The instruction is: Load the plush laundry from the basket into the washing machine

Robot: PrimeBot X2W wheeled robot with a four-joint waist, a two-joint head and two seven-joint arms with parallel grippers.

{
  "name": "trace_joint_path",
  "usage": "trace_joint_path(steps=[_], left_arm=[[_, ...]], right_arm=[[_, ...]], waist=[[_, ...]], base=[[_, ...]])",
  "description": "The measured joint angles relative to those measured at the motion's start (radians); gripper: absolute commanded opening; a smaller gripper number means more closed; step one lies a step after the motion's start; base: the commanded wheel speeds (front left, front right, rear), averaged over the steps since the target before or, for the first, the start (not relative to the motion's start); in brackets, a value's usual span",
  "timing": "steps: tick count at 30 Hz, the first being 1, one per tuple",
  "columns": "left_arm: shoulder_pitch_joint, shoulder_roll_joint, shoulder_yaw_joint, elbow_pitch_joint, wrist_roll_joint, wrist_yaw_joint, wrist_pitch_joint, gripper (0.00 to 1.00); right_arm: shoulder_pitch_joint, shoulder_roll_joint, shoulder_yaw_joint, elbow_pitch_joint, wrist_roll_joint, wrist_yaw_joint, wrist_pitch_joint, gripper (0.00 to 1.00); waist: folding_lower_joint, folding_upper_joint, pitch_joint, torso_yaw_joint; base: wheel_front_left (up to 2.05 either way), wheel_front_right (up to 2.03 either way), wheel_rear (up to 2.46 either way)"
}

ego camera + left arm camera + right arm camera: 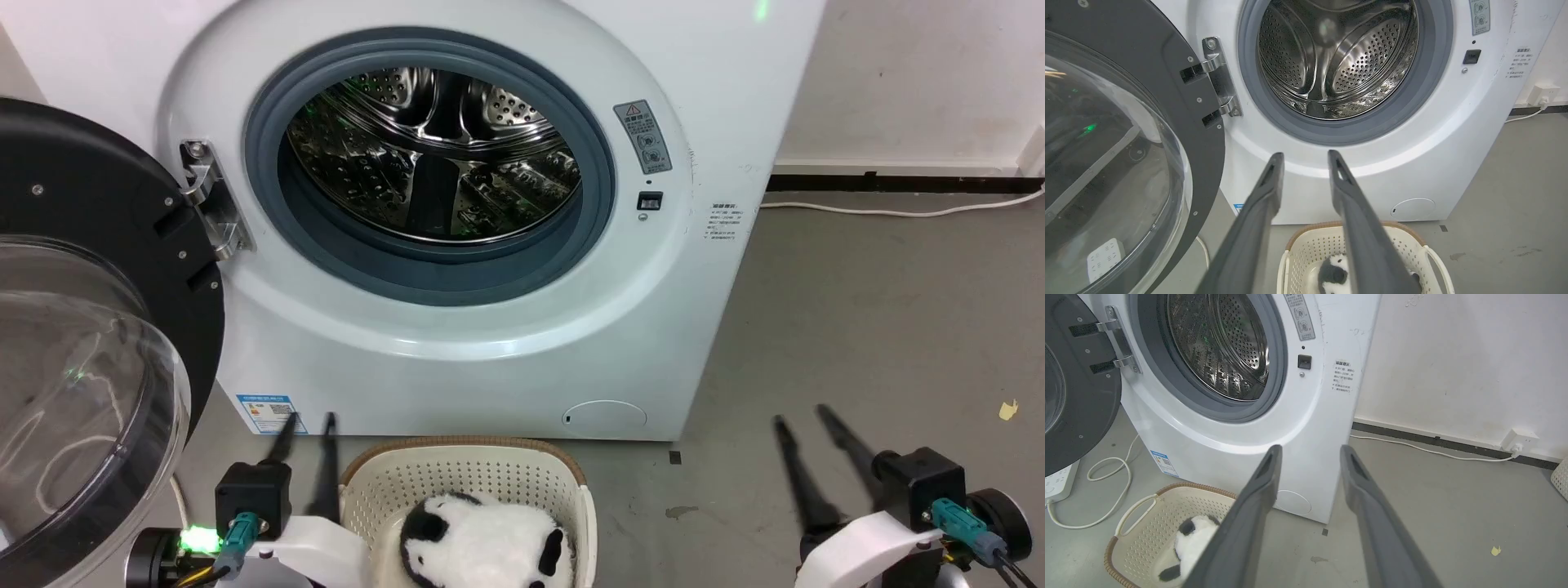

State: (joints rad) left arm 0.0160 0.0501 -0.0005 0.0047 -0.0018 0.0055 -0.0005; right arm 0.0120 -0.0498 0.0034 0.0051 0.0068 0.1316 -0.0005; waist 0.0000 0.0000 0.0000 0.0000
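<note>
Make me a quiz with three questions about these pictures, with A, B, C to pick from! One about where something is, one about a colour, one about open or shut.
1. Where is the panda?
A) in the basket
B) inside the drum
C) on the bare floor

2. What colour is the ring round the opening of the washer?
A) red
B) grey
C) yellow

3. How is the door?
A) shut
B) swung open
C) taken off

Answers:
1 A, its white and black fur lies within the basket's walls.
2 B, the rubber ring shows grey against the white front.
3 B, it hangs on its hinge off to the side, leaving the opening uncovered.
</note>
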Motion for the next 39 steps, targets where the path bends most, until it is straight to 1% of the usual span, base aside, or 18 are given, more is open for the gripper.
trace_joint_path(steps=[11, 18, 20, 26, 33, 39], left_arm=[[0.000, 0.000, -0.017, 0.001, 0.000, 0.002, -0.012, 1.00], [0.000, 0.000, -0.032, 0.009, -0.001, 0.005, -0.028, 1.00], [-0.003, 0.000, -0.046, 0.031, -0.001, 0.005, -0.038, 1.00], [-0.031, 0.002, -0.054, 0.071, -0.001, 0.005, -0.050, 1.00], [-0.071, 0.011, -0.060, 0.149, -0.010, 0.000, -0.064, 1.00], [-0.117, 0.028, -0.078, 0.230, -0.012, -0.013, -0.070, 1.00]], right_arm=[[0.000, 0.000, -0.007, 0.001, 0.011, 0.000, -0.012, 1.00], [0.000, 0.000, -0.016, 0.001, 0.022, 0.000, -0.029, 1.00], [0.000, 0.000, -0.018, -0.001, 0.030, 0.000, -0.039, 1.00], [-0.002, 0.000, -0.020, -0.002, 0.052, 0.000, -0.050, 1.00], [-0.027, 0.000, -0.020, -0.010, 0.075, 0.000, -0.065, 1.00], [-0.038, 0.000, -0.014, 0.002, 0.104, 0.000, -0.074, 1.00]], waist=[[0.0000, 0.0000, 0.001, -0.006], [0.0000, 0.0000, 0.026, -0.017], [0.0000, 0.0000, 0.057, -0.030], [0.0001, 0.0000, 0.102, -0.051], [0.0001, 0.0000, 0.157, -0.080], [0.0001, 0.0000, 0.203, -0.106]], base=[[0.00, 0.00, 0.00], [0.00, 0.00, 0.00], [0.00, 0.00, 0.00], [0.00, 0.00, 0.00], [0.00, 0.00, 0.00], [0.00, 0.00, 0.00]])
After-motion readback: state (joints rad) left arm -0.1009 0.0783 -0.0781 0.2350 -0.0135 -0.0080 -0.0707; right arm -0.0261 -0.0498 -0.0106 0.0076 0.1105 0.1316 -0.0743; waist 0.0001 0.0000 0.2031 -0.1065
